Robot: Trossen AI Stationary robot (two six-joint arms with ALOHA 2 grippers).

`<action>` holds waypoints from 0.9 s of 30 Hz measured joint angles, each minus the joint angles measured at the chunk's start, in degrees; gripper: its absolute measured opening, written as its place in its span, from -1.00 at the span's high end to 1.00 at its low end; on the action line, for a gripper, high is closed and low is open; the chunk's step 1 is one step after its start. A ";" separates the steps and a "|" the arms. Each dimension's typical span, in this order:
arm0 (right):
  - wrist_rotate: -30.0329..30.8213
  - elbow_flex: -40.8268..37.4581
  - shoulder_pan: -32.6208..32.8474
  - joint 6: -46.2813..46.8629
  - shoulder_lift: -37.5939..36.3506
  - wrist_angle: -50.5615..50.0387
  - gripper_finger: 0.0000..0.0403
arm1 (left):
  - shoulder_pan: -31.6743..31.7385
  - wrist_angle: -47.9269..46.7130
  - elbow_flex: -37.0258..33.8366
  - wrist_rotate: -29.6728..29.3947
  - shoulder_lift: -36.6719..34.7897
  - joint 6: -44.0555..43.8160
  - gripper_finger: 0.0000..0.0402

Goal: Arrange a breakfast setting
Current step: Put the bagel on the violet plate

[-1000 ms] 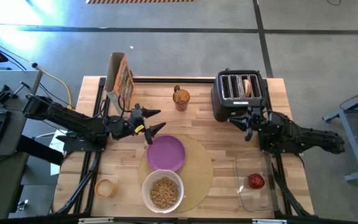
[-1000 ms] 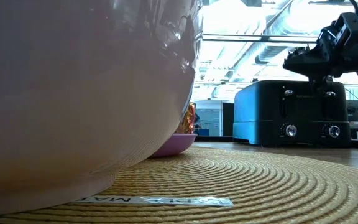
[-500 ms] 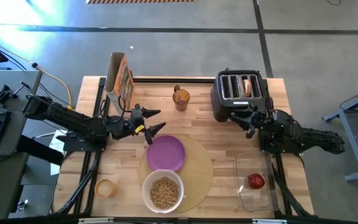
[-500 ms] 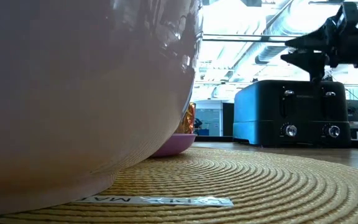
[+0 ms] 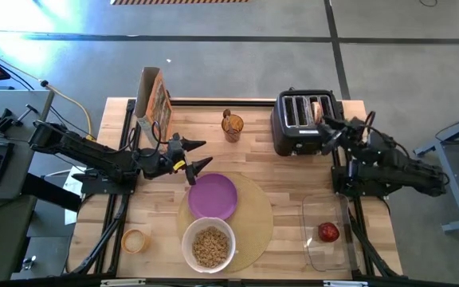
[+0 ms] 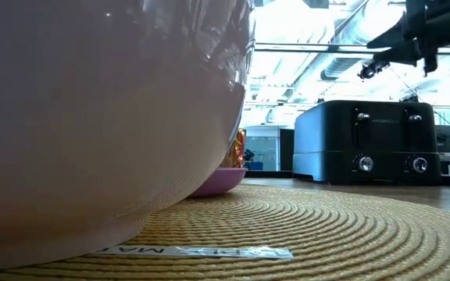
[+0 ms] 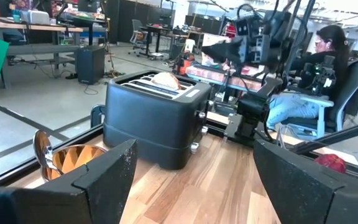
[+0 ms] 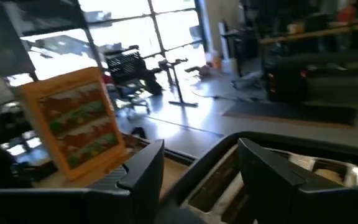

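Note:
A round tan mat [image 5: 249,219] lies at the near middle. On it sit a purple plate [image 5: 212,196] and a white bowl [image 5: 209,245] of brown cereal. A bagel [image 5: 317,112] stands in a slot of the black toaster [image 5: 293,127]. A red apple [image 5: 328,232] lies in a clear tray. A spoon [image 7: 40,146] stands in a gold cup [image 5: 231,125]. My left gripper [image 5: 202,154] hovers open just beyond the plate's far edge. My right gripper [image 5: 327,134] is open above the toaster's right side, holding nothing.
A cereal box [image 5: 151,96] stands at the far left of the table. A small round jar [image 5: 135,240] sits at the near left. The clear tray [image 5: 325,255] lies at the near right. A seated person [image 7: 328,56] shows beyond the table's right side.
My right gripper has risen from the toaster's near side and gone toward the table's far edge, ending above the toaster's right side. The left arm and the table's things have kept still.

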 joint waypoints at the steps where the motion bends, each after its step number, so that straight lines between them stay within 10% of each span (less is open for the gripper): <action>1: 1.53 1.69 -0.02 0.85 1.30 -2.14 0.07 | 0.00 -0.07 -0.01 -0.02 0.00 0.03 -0.54; 13: 7.78 19.28 -4.89 9.16 25.04 -20.57 0.07 | 0.00 -0.24 0.00 -0.02 0.02 4.01 -0.54; 27: -14.29 32.32 -33.81 9.97 44.46 -32.13 0.07 | 0.00 -1.41 -0.01 -0.02 0.02 4.52 -0.54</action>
